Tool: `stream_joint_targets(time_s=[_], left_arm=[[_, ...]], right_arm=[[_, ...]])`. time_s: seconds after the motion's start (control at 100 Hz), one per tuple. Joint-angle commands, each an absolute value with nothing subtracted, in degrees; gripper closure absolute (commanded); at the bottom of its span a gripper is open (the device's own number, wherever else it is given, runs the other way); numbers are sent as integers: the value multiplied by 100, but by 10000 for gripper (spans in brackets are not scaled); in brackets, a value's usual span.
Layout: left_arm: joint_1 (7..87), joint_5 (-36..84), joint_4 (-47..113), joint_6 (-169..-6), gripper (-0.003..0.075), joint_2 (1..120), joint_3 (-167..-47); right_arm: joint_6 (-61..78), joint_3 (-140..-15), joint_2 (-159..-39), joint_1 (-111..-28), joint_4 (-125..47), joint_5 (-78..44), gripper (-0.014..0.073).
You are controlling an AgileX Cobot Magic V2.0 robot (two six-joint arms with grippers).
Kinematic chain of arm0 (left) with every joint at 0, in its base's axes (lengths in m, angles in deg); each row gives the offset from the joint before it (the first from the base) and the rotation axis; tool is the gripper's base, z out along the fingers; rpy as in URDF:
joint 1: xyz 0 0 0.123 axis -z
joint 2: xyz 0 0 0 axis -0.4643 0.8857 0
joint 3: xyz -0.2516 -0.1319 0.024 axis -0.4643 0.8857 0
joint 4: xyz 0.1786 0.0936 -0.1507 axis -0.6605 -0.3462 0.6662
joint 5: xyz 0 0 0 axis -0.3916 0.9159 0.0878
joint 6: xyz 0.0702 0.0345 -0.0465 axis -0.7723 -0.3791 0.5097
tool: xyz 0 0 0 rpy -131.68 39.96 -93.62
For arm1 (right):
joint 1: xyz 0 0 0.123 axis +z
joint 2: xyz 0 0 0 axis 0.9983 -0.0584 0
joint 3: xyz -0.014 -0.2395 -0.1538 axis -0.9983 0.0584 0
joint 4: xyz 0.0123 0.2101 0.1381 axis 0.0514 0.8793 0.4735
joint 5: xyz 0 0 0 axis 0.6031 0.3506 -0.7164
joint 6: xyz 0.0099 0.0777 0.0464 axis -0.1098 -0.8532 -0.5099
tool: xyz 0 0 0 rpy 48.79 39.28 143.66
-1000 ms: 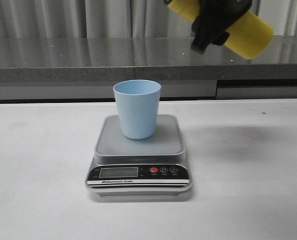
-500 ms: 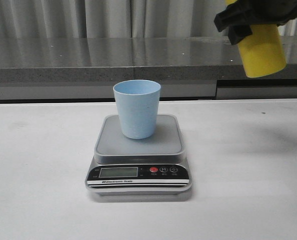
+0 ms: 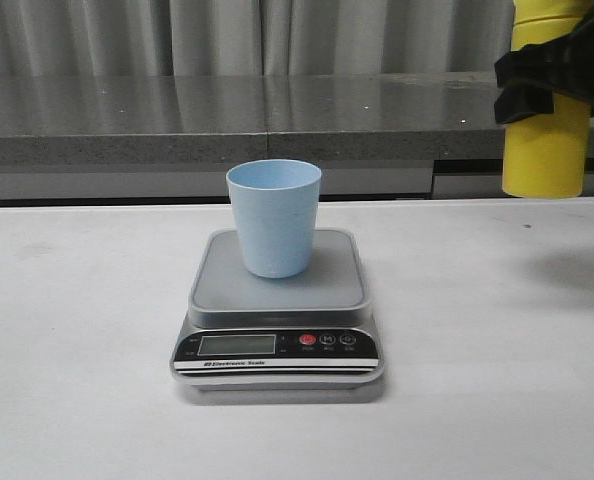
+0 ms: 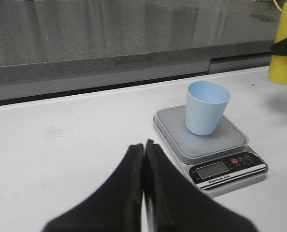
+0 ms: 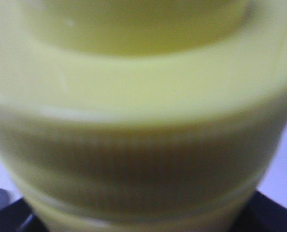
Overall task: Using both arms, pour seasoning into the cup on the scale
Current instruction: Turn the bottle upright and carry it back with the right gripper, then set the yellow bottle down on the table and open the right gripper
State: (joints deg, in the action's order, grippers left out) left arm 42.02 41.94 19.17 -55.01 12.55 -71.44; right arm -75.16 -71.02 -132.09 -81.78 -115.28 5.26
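Where a second ago the bottle (image 3: 546,120) lay tilted high above the cup (image 3: 273,217), it now hangs upright near the bench's (image 3: 77,330) far right edge, clear of the surface, with the right pincer (image 3: 552,80) clamped around its middle. Pouring seems finished, and setting the bottle down looks like the next step. On the scale (image 3: 277,310) at mid-bench, the cup has not moved; its contents cannot be seen. Back toward the near left, the left pincer (image 4: 143,193) rests with its fingers pressed together, holding nothing.
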Motion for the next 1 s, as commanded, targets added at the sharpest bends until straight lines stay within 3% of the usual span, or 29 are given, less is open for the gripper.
stream_joint_targets(time_s=[0.0,0.99], left_arm=[[4195,3742,2016,-5444,741,1308,-7297],[4195,3742,2016,-5444,741,1308,-7297]], right_arm=[[-7486,-7193,-12958,-8301,-11574,1057,526],[-6042,-7193,-13978,-8301,-11064,2011,510]])
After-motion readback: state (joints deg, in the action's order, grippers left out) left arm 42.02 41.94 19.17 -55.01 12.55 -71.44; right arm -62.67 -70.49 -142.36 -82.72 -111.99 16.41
